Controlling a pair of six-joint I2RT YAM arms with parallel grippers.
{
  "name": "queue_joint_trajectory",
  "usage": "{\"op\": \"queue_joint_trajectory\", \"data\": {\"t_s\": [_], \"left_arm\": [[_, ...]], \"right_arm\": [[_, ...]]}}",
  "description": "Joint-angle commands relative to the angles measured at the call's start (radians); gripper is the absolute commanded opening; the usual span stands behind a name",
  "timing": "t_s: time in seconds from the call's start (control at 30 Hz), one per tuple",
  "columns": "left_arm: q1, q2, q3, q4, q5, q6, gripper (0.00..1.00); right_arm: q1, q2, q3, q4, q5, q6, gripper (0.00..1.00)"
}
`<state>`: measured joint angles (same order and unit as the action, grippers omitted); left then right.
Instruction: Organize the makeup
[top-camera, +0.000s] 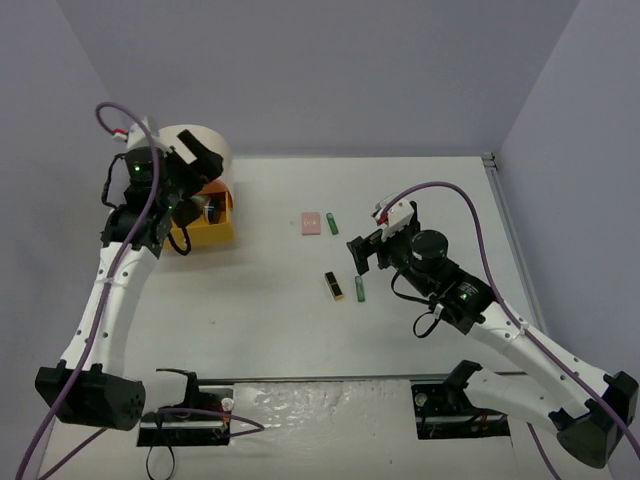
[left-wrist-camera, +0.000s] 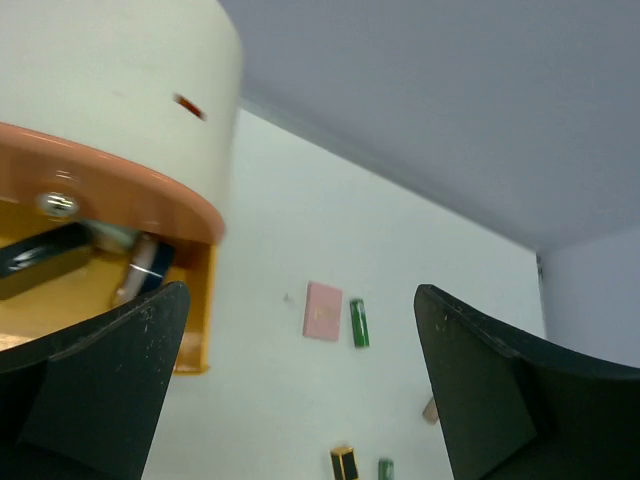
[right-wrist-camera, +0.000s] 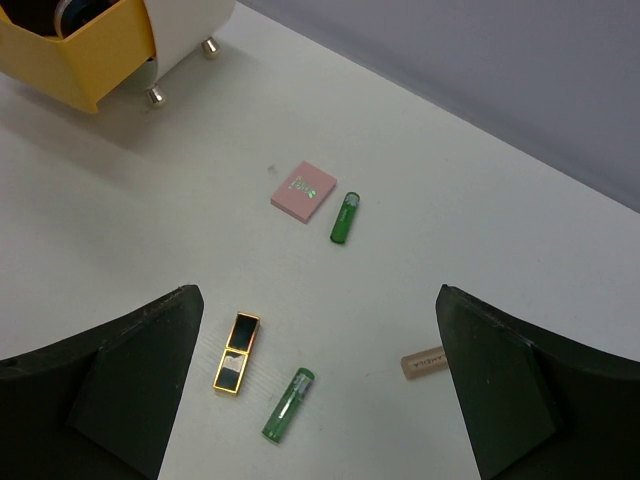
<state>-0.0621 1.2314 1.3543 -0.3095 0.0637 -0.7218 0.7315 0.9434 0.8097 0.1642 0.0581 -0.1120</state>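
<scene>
On the table lie a pink square compact (top-camera: 311, 222), a green tube (top-camera: 332, 223) beside it, a gold-black tube (top-camera: 334, 285) and a second green tube (top-camera: 360, 289). The right wrist view shows them too: pink compact (right-wrist-camera: 304, 192), green tube (right-wrist-camera: 345, 218), gold-black tube (right-wrist-camera: 237, 352), green tube (right-wrist-camera: 288, 404), and a beige tube (right-wrist-camera: 426, 361). My right gripper (top-camera: 364, 250) is open and empty above these. My left gripper (top-camera: 196, 158) is open and empty over the open yellow drawer (top-camera: 212, 216) of the cream box (top-camera: 205, 145); dark items (left-wrist-camera: 40, 262) lie in the drawer.
The cream drum-shaped box stands at the back left on small metal feet (right-wrist-camera: 153, 96), its yellow drawer (right-wrist-camera: 75, 45) pulled out toward the front. Grey walls enclose the table on the back and sides.
</scene>
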Motion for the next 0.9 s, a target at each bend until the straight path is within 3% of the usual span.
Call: {"op": "queue_joint_trajectory", "data": {"t_s": [0.0, 0.17, 0.3, 0.63, 0.87], "left_arm": [[-0.23, 0.045, 0.091, -0.11, -0.13, 0.209, 0.96], [-0.405, 0.209, 0.168, -0.141, -0.214, 0.269, 0.97], [-0.479, 0.384, 0.241, -0.158, -0.244, 0.278, 0.97], [-0.542, 0.741, 0.445, -0.165, -0.263, 0.244, 0.97], [-0.541, 0.898, 0.556, -0.178, -0.259, 0.223, 0.97]], "right_arm": [[-0.004, -0.055, 0.052, 0.038, 0.134, 0.045, 1.0], [-0.004, -0.11, 0.039, 0.003, 0.231, 0.079, 1.0], [-0.005, -0.156, 0.02, -0.027, 0.269, 0.092, 1.0], [-0.006, -0.206, -0.007, -0.058, 0.281, 0.1, 1.0], [-0.004, -0.204, -0.015, -0.06, 0.279, 0.1, 1.0]]}}
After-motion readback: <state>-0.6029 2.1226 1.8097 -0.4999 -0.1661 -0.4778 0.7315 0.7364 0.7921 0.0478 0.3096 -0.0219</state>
